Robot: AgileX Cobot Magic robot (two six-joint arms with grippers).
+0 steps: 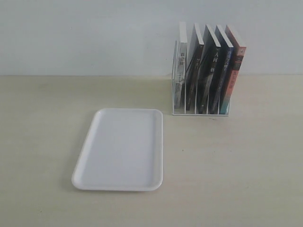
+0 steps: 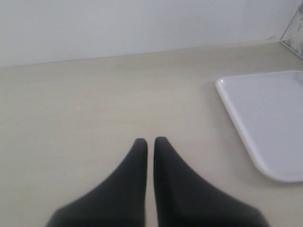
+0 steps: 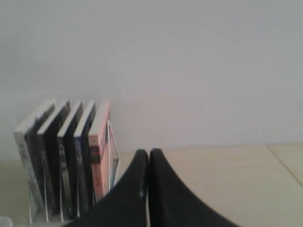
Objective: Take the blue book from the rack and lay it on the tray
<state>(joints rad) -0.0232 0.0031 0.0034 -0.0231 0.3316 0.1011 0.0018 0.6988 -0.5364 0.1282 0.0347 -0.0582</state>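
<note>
The flat white rectangular plastic tray [image 1: 122, 147] lies nearest on the pale wooden tabletop [image 1: 246, 170], with nothing on it. In the left wrist view the left gripper [image 2: 150, 141] hangs over bare table beside the tray's corner, its black fingers drawn to a thin slit and holding nothing. The right gripper [image 3: 148, 152] has its fingers pressed together, likewise gripping nothing, and points towards the books. Farther back, against the white wall [image 1: 85, 33], stands the small white wire rack [image 1: 201, 114] with five leaning books. The blue book with the dark blue spine [image 1: 223, 75] sits in the fourth slot from the left, between a black-spined book [image 1: 209, 71] and the red-and-teal-spined book [image 1: 235, 71].
</note>
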